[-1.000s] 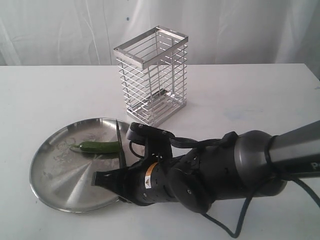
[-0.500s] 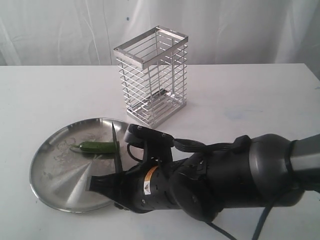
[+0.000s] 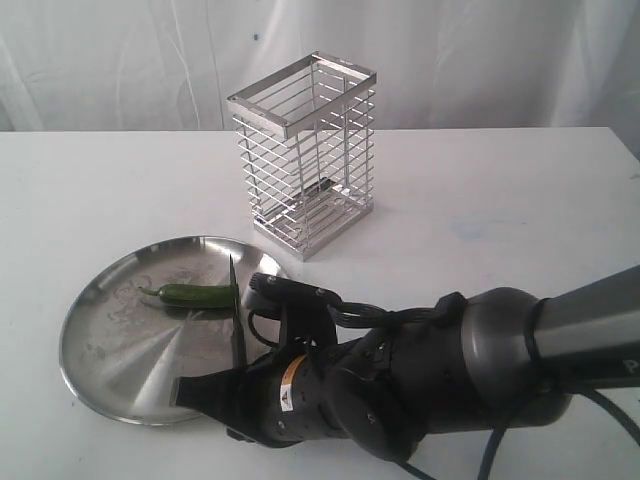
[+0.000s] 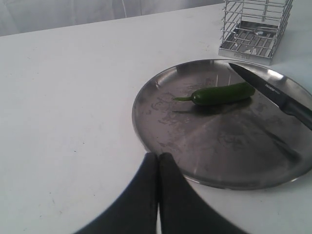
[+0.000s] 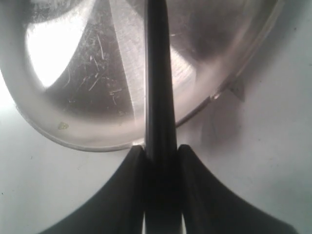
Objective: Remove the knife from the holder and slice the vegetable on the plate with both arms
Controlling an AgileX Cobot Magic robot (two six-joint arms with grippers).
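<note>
The steel plate (image 3: 110, 350) lies at the front left, with the green vegetable (image 3: 195, 294) whole on its far part. My right gripper (image 3: 225, 385) is shut on the black knife (image 3: 238, 320) by its handle, at the plate's near right rim. The blade stands on edge over the plate, right at the vegetable's thick end. The right wrist view shows the knife (image 5: 158, 87) running out from the gripper (image 5: 161, 148) over the plate (image 5: 68, 83). My left gripper (image 4: 158, 157) is shut and empty, beside the plate's rim (image 4: 141, 126), apart from the vegetable (image 4: 222, 94) and knife (image 4: 273, 92).
The silver wire holder (image 3: 305, 150) stands behind the plate with no knife in it, also visible in the left wrist view as the holder (image 4: 256, 24). The bulky right arm (image 3: 450, 370) lies across the table's front right. White tabletop surrounds the plate.
My right arm has drawn a little toward the near side and lower in view, taking the knife with it; the blade tip sits lower. The vegetable and plate have not moved.
</note>
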